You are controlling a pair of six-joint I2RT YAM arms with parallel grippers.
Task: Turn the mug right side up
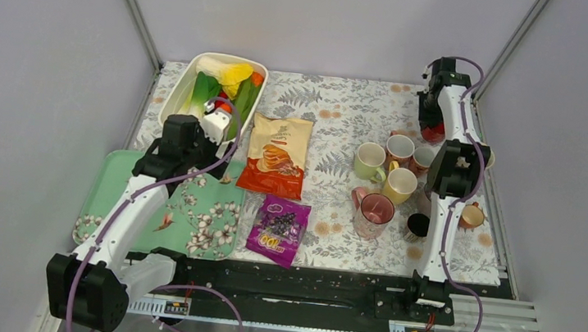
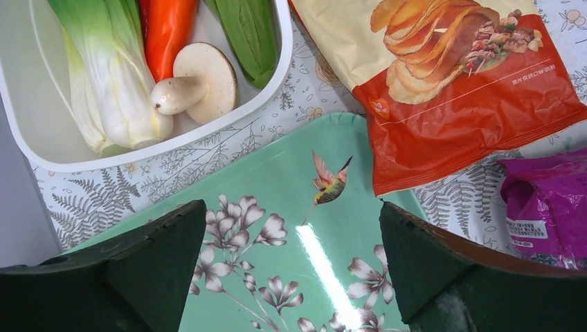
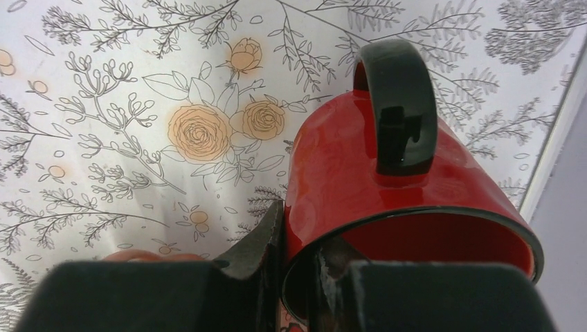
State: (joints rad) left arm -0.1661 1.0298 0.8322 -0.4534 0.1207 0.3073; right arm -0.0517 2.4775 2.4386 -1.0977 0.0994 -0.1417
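Observation:
A red mug (image 3: 387, 180) with a black handle and black rim fills the right wrist view. My right gripper (image 3: 304, 256) is shut on its wall, one finger outside and one inside the rim. The mug's mouth faces the camera and its handle is on top. In the top view the right gripper (image 1: 431, 123) and a bit of the red mug (image 1: 434, 134) are at the far right of the table. My left gripper (image 2: 291, 277) is open and empty above the green tray (image 2: 304, 228); it also shows in the top view (image 1: 217, 125).
Several upright mugs (image 1: 388, 176) cluster right of centre. An orange crisp bag (image 1: 277, 154) and a purple packet (image 1: 280, 229) lie mid-table. A white tub of vegetables (image 1: 215, 88) stands at the far left. The frame post and right wall are close to the right gripper.

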